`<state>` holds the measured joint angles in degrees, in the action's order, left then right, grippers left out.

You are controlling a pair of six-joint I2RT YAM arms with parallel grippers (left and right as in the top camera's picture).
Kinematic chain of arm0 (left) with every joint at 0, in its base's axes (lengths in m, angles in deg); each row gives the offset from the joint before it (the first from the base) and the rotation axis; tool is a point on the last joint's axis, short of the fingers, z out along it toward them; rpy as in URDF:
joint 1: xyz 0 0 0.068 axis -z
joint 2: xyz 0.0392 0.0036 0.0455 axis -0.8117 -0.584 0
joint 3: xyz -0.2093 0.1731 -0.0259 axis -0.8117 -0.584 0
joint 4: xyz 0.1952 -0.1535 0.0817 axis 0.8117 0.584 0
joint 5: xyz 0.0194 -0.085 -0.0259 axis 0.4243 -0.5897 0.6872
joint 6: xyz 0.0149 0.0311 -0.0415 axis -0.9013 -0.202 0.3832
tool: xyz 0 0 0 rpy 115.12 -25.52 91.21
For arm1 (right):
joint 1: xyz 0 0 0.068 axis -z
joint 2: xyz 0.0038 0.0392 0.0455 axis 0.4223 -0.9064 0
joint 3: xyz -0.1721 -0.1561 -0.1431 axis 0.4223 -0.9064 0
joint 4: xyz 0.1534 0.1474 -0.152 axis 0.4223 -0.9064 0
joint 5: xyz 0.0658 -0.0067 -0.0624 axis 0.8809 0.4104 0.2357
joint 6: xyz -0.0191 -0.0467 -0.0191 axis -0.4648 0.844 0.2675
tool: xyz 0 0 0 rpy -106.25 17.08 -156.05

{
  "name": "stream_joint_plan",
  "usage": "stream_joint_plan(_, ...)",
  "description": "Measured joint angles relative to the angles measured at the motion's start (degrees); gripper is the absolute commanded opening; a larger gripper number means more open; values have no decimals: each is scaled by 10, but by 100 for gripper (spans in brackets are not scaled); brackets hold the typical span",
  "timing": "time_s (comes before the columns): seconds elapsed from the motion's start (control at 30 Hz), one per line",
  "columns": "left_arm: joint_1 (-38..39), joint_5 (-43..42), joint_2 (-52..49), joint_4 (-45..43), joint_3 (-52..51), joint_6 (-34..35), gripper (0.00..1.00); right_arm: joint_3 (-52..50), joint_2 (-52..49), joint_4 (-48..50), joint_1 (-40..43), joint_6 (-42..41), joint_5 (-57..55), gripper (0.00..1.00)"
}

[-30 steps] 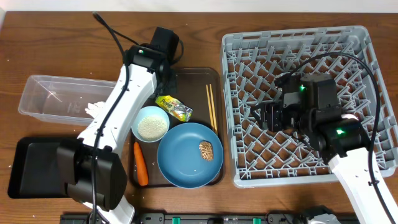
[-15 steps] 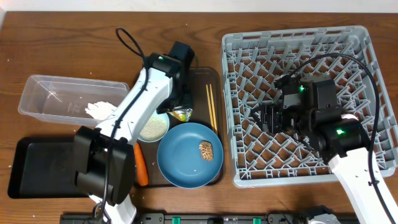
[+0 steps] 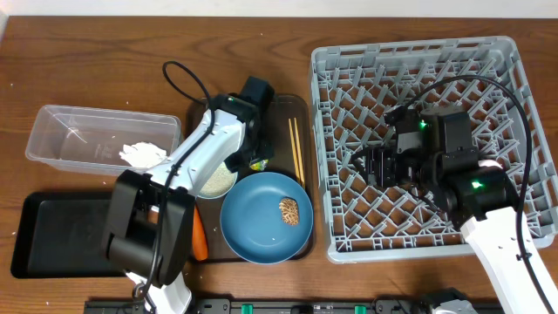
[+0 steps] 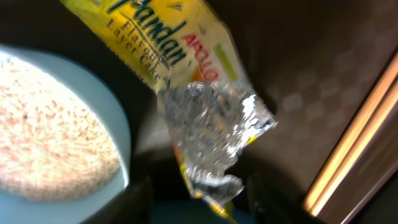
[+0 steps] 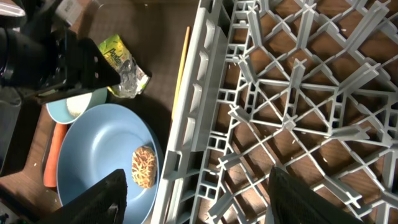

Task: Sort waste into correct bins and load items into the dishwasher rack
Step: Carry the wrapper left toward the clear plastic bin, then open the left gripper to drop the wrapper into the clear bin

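The yellow-green wrapper [image 4: 180, 56] lies on the brown serving tray [image 3: 283, 109] between the rice bowl [image 3: 212, 180] and the chopsticks [image 3: 296, 150]. My left gripper [image 4: 205, 205] is down over it. Its fingers [image 4: 140, 199] stand either side of the wrapper's crumpled silver end [image 4: 217, 130], with gaps showing. From above, the left arm hides most of the wrapper [image 3: 256, 160]. The blue plate [image 3: 261, 231] holds a brown lump [image 3: 289, 211]. A carrot [image 3: 200, 240] lies left of the plate. My right gripper [image 5: 205, 199] hangs open over the grey rack [image 3: 488, 78], near its left wall.
A clear tub [image 3: 70, 131] with white tissue [image 3: 139, 154] stands at the left, and a black tray [image 3: 61, 231] lies in front of it. The rack fills the right half of the table. The left arm [image 3: 187, 161] stretches across the tub's right end.
My left arm swung from the tray's back edge forward and down onto the wrapper, and its jaws opened around the wrapper's end. The right arm has not moved.
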<state>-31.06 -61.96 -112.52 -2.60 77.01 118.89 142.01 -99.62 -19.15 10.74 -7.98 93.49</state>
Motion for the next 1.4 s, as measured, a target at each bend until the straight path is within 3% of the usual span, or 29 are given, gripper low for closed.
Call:
stream_joint_plan(0.47, 3, -2, 0, -39, -19, 5, 39, 0, 0, -1, 0, 0, 0, 69)
stream_joint_plan(0.5, 3, -1, 0, -48, -30, 5, 35, 0, 0, 0, 0, 0, 0, 69)
stream_joint_plan(0.57, 4, -1, 0, -59, -50, 9, 12, 0, 0, 0, 0, 0, 0, 69)
stream_joint_plan(0.6, 4, -1, 0, -62, -57, 10, 6, 0, 0, -1, 0, 0, 0, 69)
stream_joint_plan(0.77, 4, -2, -1, -64, -59, -4, 6, 0, 0, -1, 0, 0, 0, 70)
stream_joint_plan(0.93, 4, 2, 6, -28, -4, -61, 6, 0, 0, -1, 0, 0, 0, 70)
stream_joint_plan(1.13, -14, 92, 97, 52, 64, -103, 6, 0, 0, 0, 0, 0, 0, 71)
stream_joint_plan(1.4, -181, 193, 184, 126, 81, -63, 6, 0, 0, 0, 0, 0, -5, 72)
